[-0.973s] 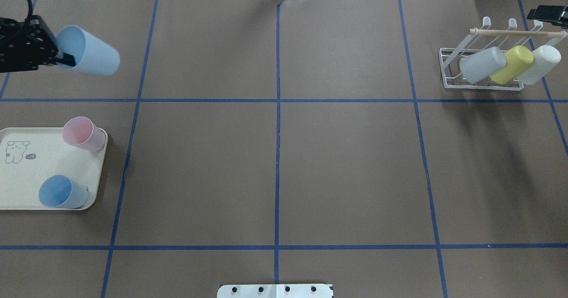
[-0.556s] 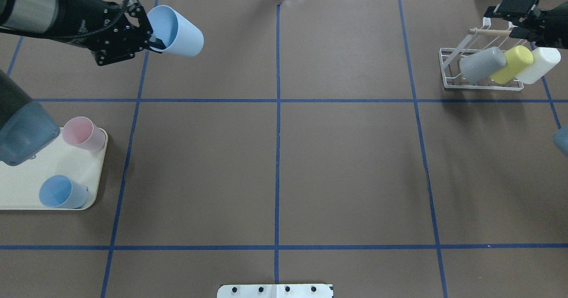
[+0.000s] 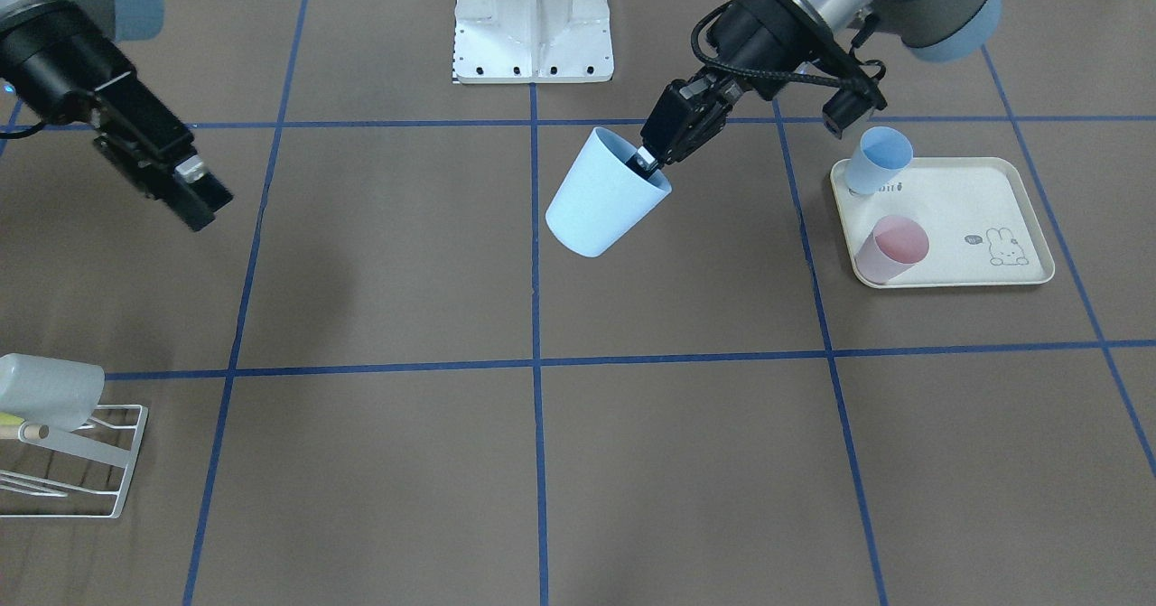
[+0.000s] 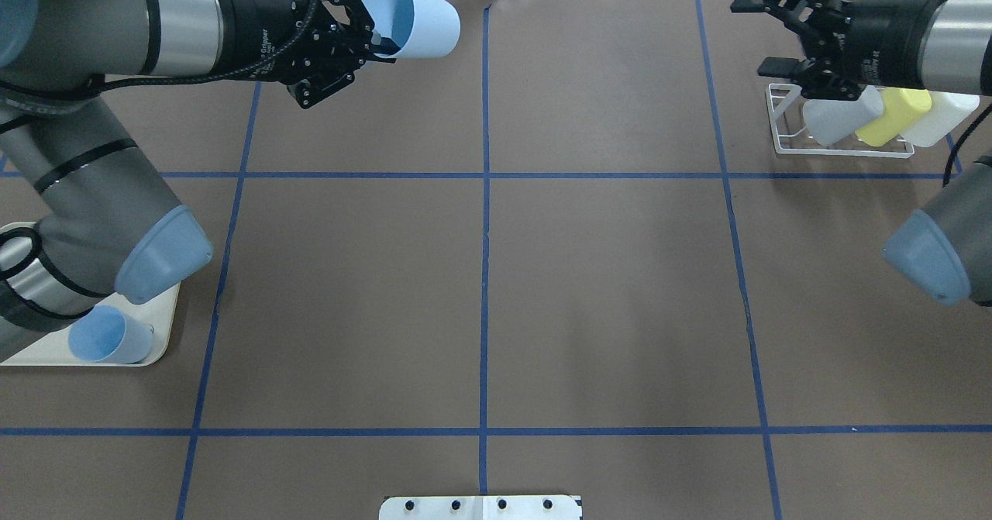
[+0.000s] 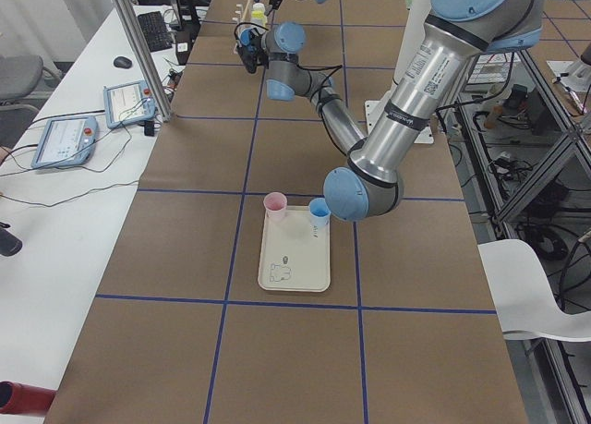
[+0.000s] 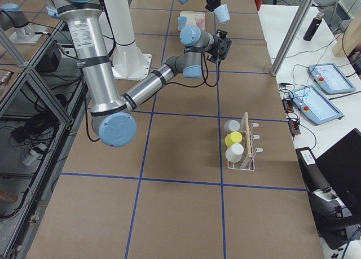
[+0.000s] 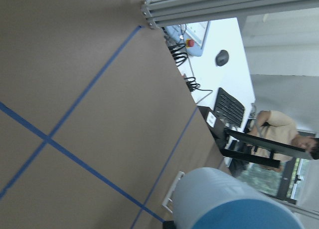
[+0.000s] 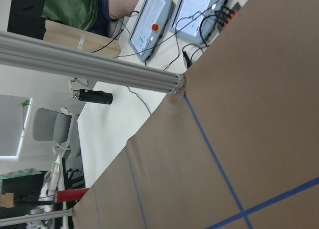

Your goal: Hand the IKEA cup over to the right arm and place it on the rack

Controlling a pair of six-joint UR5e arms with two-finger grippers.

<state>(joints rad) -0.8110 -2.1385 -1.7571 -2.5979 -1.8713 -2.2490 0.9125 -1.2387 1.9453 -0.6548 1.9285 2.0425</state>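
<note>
My left gripper (image 4: 373, 39) is shut on the rim of a light blue IKEA cup (image 4: 415, 15) and holds it tilted in the air over the far middle of the table. In the front-facing view the cup (image 3: 603, 198) hangs from the gripper (image 3: 646, 163) with one finger inside it. My right gripper (image 4: 761, 33) is open and empty, held above the left end of the white wire rack (image 4: 781, 134). It also shows in the front-facing view (image 3: 203, 201). The rack holds a grey cup (image 4: 833, 117), a yellow cup (image 4: 899, 113) and a white cup (image 4: 942, 117).
A cream rabbit-print tray (image 3: 989, 218) at my left holds a pink cup (image 3: 892, 249) and a small blue cup (image 3: 880, 159). My left arm's elbow (image 4: 155, 256) hangs over that tray. Blue tape lines grid the brown table.
My left arm has carried the light blue cup to the right, toward the table's far middle. My right arm has come in leftward over the rack.
</note>
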